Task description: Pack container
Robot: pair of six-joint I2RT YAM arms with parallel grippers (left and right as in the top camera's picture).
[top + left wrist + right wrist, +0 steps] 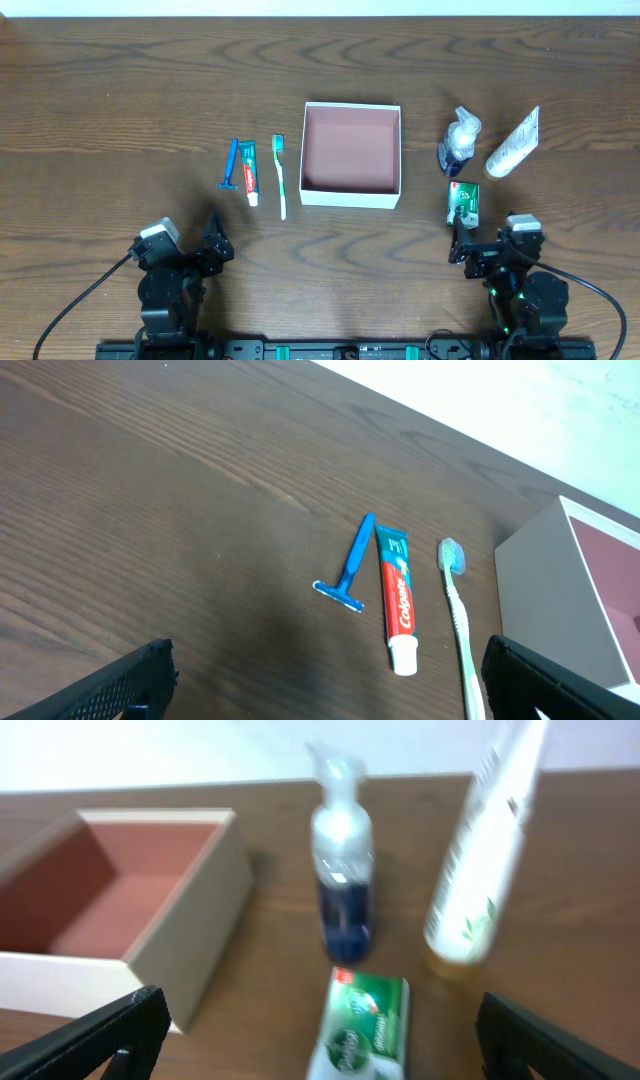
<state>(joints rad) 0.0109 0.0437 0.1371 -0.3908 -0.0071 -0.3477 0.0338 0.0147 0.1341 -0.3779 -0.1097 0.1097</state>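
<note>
The container, a white box with a pinkish-brown inside, stands empty at the table's middle; its wall shows in the left wrist view and in the right wrist view. Left of it lie a blue razor, a toothpaste tube and a green toothbrush. Right of it lie a pump bottle, a white tube and a green soap box. My left gripper is open and empty near the front edge. My right gripper is open and empty, just in front of the soap box.
The dark wooden table carries everything. A pale strip runs along its far edge. Cables trail from the cameras on both grippers at the front.
</note>
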